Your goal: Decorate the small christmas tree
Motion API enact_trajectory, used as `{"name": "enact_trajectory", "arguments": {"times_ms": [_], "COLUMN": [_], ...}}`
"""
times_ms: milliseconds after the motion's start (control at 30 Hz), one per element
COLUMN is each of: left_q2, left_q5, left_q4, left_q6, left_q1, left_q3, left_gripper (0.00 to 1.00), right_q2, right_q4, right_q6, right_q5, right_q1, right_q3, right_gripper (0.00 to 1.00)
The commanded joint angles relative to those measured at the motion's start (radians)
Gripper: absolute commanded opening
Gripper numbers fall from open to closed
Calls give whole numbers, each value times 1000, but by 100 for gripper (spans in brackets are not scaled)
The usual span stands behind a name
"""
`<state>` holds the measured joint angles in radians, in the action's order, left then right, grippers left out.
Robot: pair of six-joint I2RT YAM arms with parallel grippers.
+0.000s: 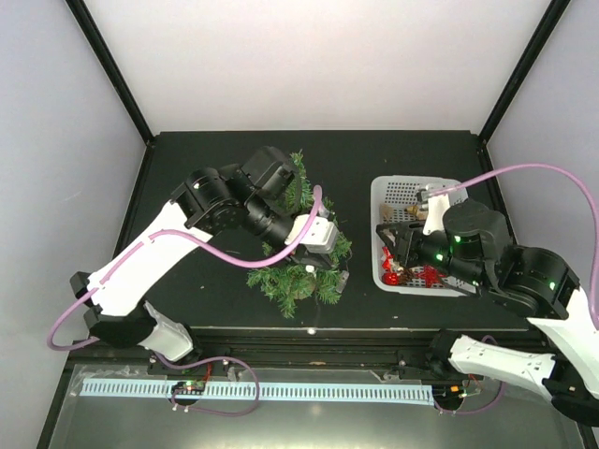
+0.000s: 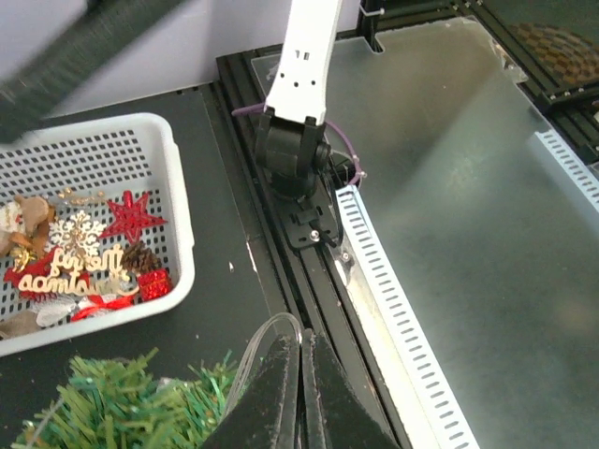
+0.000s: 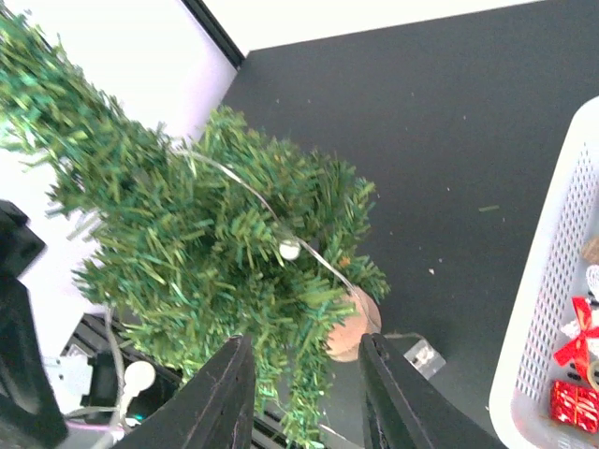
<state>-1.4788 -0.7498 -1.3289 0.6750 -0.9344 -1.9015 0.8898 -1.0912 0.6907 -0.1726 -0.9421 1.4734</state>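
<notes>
Small christmas tree [image 1: 301, 267] sat on the black worktop [image 1: 393, 154], left of centre and toward the near edge, under the left arm. A thin wire [image 3: 245, 187] with a small bulb lay across its bristly green branches, and its brown base [image 3: 354, 323] showed below them. The left gripper [image 2: 300, 355] hung over the near branches with its fingers pressed together; a clear loop of wire curved just beside them, and whether it was held could not be told. Right of the tree, the right gripper [image 3: 304, 351] hovered over the near left part of the white basket [image 2: 178, 215], fingers narrowly apart, nothing between them. Inside the basket lay a red star [image 2: 131, 215], a white snowflake [image 2: 77, 229], gold lettering [image 2: 70, 271] and a red gift box [image 2: 153, 283].
</notes>
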Motion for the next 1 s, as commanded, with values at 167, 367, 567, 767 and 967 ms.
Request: {"name": "enact_trajectory", "arguments": {"times_ms": [167, 367, 567, 767, 967], "left_q2": [-86, -119, -173, -176, -171], "left_q5": [-107, -135, -154, -159, -151], "left_q4": [37, 47, 17, 19, 14], "left_q6": [-113, -139, -162, -170, -164], "left_q1": [-9, -9, -9, -9, -9], "left_q3": [-144, -186, -272, -280, -272], "left_gripper": [2, 1, 2, 1, 2], "right_q2": [-112, -235, -230, -177, -211], "right_q4": [91, 294, 459, 503, 557], "right_q6": [-27, -25, 4, -8, 18], "right_q5": [137, 302, 392, 387, 381], "right_q1": [-9, -9, -41, -115, -122], "right_q3": [-197, -390, -490, -492, -539], "right_gripper": [33, 38, 53, 56, 56]}}
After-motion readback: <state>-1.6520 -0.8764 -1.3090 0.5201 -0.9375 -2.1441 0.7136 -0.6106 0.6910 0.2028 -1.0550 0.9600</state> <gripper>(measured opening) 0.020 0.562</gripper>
